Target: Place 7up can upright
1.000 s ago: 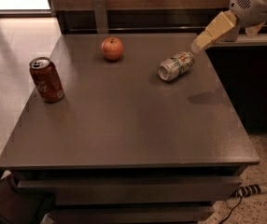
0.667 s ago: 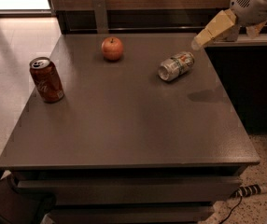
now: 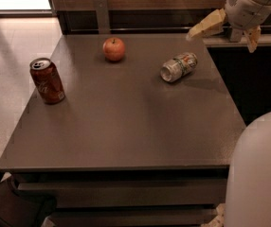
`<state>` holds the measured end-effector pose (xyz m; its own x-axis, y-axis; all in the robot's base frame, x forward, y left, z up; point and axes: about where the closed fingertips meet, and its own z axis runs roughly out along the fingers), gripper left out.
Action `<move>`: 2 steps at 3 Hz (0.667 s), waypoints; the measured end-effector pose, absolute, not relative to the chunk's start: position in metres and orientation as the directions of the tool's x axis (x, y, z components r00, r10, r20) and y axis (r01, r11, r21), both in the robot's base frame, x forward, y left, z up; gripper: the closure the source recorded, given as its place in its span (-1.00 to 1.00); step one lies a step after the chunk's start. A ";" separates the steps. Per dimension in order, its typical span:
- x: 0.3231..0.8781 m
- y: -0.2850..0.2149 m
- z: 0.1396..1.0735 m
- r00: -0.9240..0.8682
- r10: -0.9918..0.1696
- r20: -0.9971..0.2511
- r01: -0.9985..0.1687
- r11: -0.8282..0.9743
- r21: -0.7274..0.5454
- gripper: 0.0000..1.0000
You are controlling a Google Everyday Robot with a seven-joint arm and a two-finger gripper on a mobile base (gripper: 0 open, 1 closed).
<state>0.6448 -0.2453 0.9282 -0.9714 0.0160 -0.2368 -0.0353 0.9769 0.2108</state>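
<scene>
The 7up can (image 3: 178,66), silvery-green with a red and white label patch, lies on its side on the dark table (image 3: 126,126), at the back right. Its silver end faces front-left. My gripper (image 3: 222,41) hangs above and to the right of the can, over the table's back right corner. It is open and empty. One cream finger (image 3: 206,26) points left towards the can, the other (image 3: 253,37) points down. The gripper does not touch the can.
A red cola can (image 3: 47,80) stands upright at the table's left edge. A red apple (image 3: 113,48) sits at the back middle. A post (image 3: 101,13) and a wooden wall run behind. A white rounded robot part (image 3: 261,174) fills the lower right.
My gripper has come down a little and its second finger now shows. The white robot part has come into view at the lower right. The can has not moved.
</scene>
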 end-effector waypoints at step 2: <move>0.671 -0.191 0.920 -0.953 0.251 -0.171 0.213 0.953 0.216 -1.00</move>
<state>0.6713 -0.1908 0.9204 -0.9528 0.2512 -0.1706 0.2126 0.9530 0.2159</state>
